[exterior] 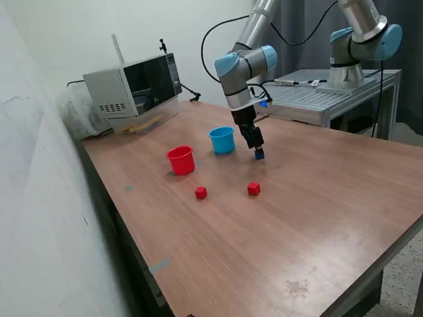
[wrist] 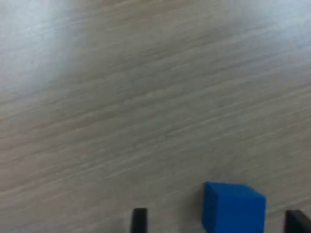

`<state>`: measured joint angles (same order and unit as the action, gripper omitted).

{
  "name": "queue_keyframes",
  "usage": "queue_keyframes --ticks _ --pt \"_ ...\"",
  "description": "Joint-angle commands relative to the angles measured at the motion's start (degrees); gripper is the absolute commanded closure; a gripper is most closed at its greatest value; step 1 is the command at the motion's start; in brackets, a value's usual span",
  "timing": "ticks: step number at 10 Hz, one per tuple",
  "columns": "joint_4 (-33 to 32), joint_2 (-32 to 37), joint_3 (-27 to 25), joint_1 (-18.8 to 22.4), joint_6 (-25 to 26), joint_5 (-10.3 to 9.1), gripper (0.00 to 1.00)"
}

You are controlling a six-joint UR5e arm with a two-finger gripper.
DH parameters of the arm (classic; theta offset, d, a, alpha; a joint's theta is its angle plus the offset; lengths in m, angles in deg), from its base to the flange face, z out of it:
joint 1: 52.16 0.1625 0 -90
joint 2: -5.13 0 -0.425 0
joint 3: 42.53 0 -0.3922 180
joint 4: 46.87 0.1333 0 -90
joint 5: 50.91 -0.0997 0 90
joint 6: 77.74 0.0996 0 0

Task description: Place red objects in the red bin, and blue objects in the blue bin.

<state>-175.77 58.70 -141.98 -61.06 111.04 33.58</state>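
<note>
Open hand [wrist: 216, 221] straddles a matte, sharp-edged blue cube [wrist: 233, 206] on grained wood.

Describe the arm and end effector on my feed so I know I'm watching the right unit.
The silver tubular arm has light-blue joint caps and a black cable looping beside it. Its black end effector is slim; the wrist view shows two dark, squared fingertips. A small blue light glows near the wrist.

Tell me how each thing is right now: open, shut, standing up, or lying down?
Gripper: open, fingers either side of the blue cube, not squeezing it.
Blue cube: on the table, not lifted.
Red cup: upright.
Blue cup: upright.
Two red cubes: loose on the table.
Microwave: door shut.
</note>
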Motion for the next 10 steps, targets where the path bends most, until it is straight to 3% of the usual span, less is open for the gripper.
queue_keyframes --ticks 1,5,6,7,10 --pt "0.3 0.0 -0.8 1.2 -1.9 0.85 1.00" --pt "1.2 2.8 -0.4 2.4 -4.2 1.21 1.00" --pt "2.2 5.5 1.6 2.3 -4.8 3.30 1.00" --pt "6.3 6.9 4.4 2.3 -5.6 4.10 1.00" --pt "8.8 7.8 6.6 -1.3 -7.4 4.20 1.00"
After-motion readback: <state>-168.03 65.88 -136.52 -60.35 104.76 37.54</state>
